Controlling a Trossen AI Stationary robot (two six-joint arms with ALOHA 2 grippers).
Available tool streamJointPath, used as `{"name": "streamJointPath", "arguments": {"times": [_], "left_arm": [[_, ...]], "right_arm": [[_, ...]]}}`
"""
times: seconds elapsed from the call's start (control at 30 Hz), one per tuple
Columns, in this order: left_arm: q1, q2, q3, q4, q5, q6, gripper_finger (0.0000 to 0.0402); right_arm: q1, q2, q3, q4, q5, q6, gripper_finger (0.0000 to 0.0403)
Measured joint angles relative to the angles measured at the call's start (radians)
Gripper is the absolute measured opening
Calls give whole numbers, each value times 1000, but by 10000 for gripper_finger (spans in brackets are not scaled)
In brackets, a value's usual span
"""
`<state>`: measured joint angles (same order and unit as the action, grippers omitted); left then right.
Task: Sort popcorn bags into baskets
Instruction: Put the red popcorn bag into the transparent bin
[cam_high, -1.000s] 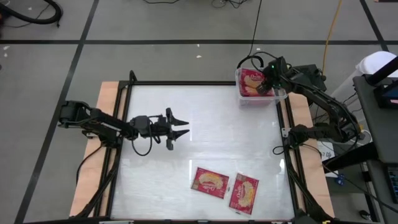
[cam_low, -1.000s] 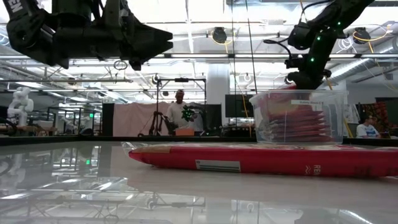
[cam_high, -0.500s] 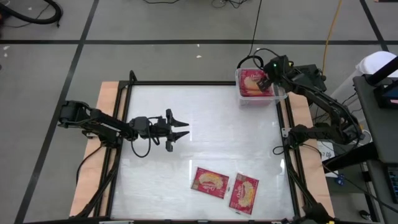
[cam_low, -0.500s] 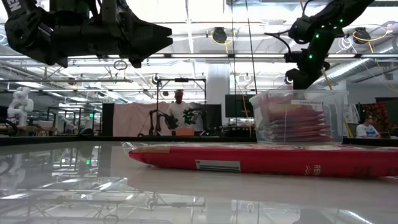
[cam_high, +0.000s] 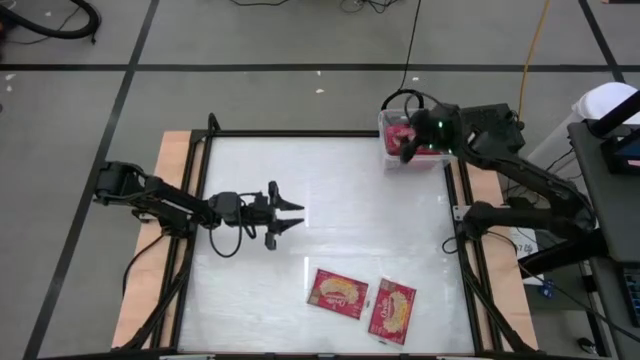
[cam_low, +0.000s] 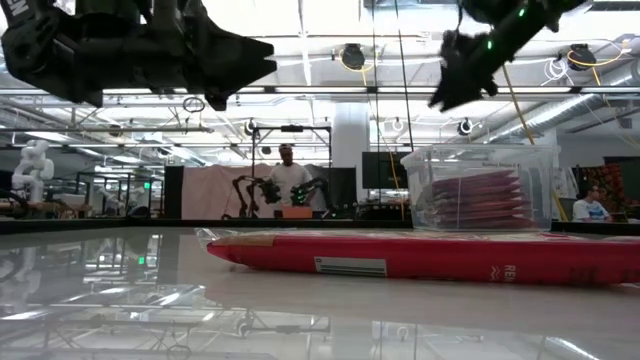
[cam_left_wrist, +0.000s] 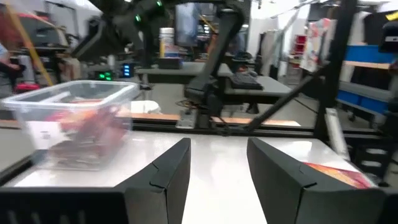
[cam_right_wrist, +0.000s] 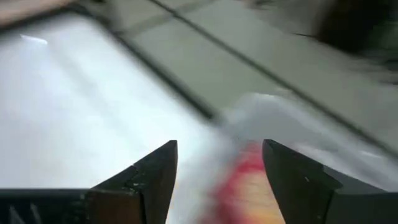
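Note:
Two red popcorn bags (cam_high: 338, 293) (cam_high: 392, 308) lie flat on the white table, near its front edge. The nearer one shows side-on in the low view as a red bag (cam_low: 400, 255). The clear basket (cam_high: 432, 160) (cam_low: 480, 190) stands at the table's far right corner with several red bags stacked inside. My right gripper (cam_high: 404, 150) (cam_low: 452, 85) (cam_right_wrist: 221, 168) hangs open above the basket's left side, tipped downward, with nothing between its fingers. My left gripper (cam_high: 292, 213) (cam_left_wrist: 217, 168) is open and level above the table's left middle, pointing right.
Black frame rails (cam_high: 460, 250) run along the table's edges. A loose cable (cam_high: 232, 240) hangs from the left arm over the table. The white surface between the left gripper and the two lying bags is bare. A person stands in the room far behind the table (cam_low: 287, 170).
My right gripper has risen from the basket's mouth, clear above its rim, swinging toward the table's left and tipping less steeply. The top bag in the basket, tilted up before, now lies flat on the stack.

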<state>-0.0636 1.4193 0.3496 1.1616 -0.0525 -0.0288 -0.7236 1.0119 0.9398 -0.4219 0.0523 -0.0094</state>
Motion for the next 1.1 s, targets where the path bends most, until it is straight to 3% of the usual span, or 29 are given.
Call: {"name": "streamJointPath", "arguments": {"times": [0.1,0.2,0.37,0.53,0.73,0.83,1.1], "left_arm": [[-51,0,0,-6,0,2,161],[-101,0,0,-18,0,5,161],[-171,0,0,-101,-6,-25,161],[-258,30,5,-127,10,-42,161],[-404,109,54,-169,-24,-29,161],[-455,184,99,-170,-66,-30,161],[-478,473,288,-172,-20,-43,154]], "right_arm": [[128,-20,0,0,-78,113,223],[297,-18,0,-2,-71,200,222],[616,29,-10,28,89,262,222],[859,91,-126,318,157,252,222],[1018,198,-313,738,171,272,222],[1068,268,-385,913,240,323,222],[1145,442,-412,1133,318,364,222]]}}
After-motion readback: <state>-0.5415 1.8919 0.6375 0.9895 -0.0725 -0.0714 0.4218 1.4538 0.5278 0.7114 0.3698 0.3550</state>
